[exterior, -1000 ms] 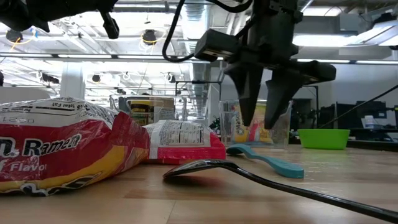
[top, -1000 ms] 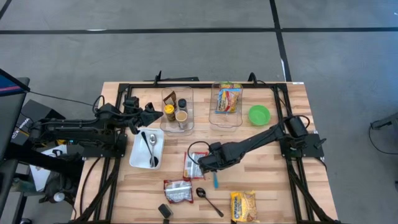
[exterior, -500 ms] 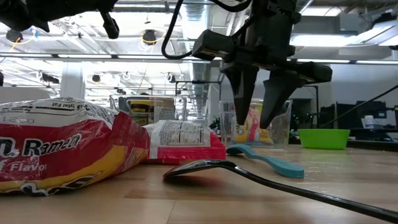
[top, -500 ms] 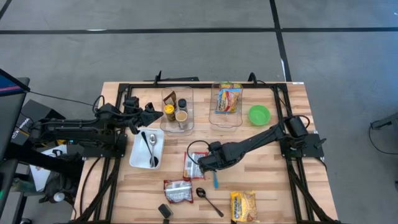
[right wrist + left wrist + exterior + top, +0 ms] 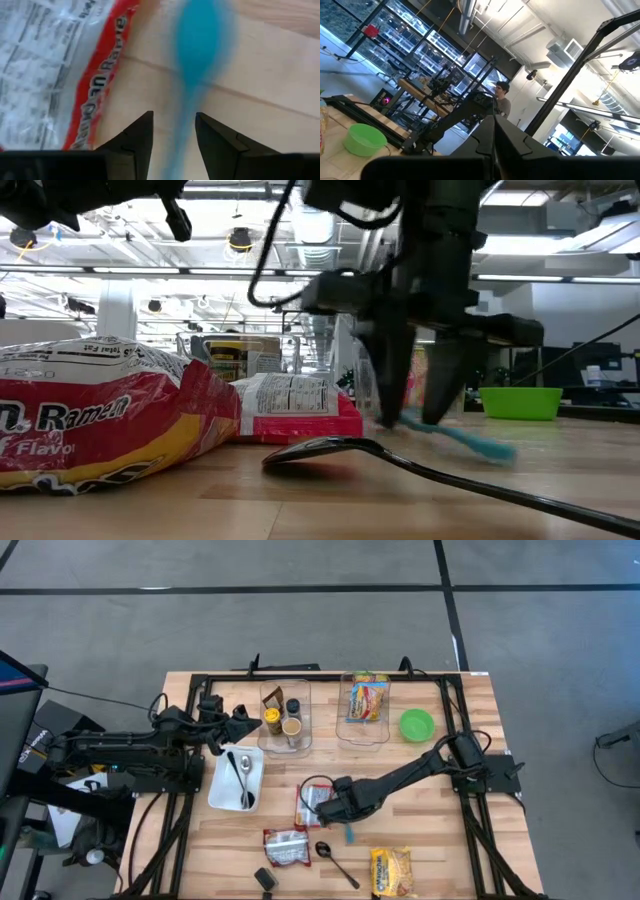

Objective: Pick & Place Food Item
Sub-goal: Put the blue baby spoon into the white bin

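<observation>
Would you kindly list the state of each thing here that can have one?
Right claw: open, astride the blue spoon.
Left claw: shut, raised, idle.
Blue spoon: flat on the table, not gripped.
Ramen pack: sealed, lying flat.
Green bowl: upright.
White tray: holds spoons.

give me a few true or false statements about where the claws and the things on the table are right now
1. The right claw is down over the blue spoon, one finger on each side of its handle. True.
2. The green bowl holds a ramen pack. False: nothing shows in it; a pack lies in the clear bin beside it.
3. The left claw is shut, near the bin with the jars. True.
4. The white tray holds two spoons. True.
5. The right claw has lifted the red ramen pack. False: the pack lies flat on the table beside the claw.
</observation>
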Available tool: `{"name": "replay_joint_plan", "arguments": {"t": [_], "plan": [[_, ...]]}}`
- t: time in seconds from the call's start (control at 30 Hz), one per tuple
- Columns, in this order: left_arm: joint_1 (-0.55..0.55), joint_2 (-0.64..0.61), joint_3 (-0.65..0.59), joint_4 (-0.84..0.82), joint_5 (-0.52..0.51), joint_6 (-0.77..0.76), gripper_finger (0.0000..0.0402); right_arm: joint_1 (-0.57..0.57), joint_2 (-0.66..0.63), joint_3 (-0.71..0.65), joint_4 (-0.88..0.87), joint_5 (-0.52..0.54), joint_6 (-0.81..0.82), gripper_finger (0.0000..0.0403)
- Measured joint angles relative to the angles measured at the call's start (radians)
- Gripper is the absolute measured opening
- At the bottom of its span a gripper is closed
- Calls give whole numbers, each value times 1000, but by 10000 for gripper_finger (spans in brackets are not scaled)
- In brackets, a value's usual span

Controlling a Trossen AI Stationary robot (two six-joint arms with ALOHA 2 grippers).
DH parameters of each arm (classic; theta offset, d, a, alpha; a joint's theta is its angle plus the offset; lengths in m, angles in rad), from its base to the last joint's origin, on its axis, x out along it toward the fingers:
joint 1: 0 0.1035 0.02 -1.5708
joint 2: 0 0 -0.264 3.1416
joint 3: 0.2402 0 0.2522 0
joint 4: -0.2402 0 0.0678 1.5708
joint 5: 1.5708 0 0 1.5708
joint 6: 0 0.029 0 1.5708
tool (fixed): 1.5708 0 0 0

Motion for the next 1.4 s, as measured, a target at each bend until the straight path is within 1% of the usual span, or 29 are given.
{"name": "replay_joint_plan", "arguments": {"t": [0.03, 0.13, 0.53, 0.83, 1.17, 1.4], "plan": [[0, -2, 0, -3, 0, 0, 4, 1, 1, 3, 20, -3, 4, 140], [0, 12, 1, 2, 0, -2, 4, 1, 3, 1, -12, -3, 17, 140], [0, 29, -1, 7, 0, -10, 4, 0, 2, 2, -9, -5, 30, 140], [0, 29, -1, 8, 0, -10, 4, -1, 3, 2, -54, 19, 24, 140], [0, 29, -1, 8, 0, -10, 4, -1, 3, 2, -75, 19, 23, 105], [0, 29, -1, 8, 0, -10, 4, -1, 3, 2, -75, 17, 29, 107]]}}
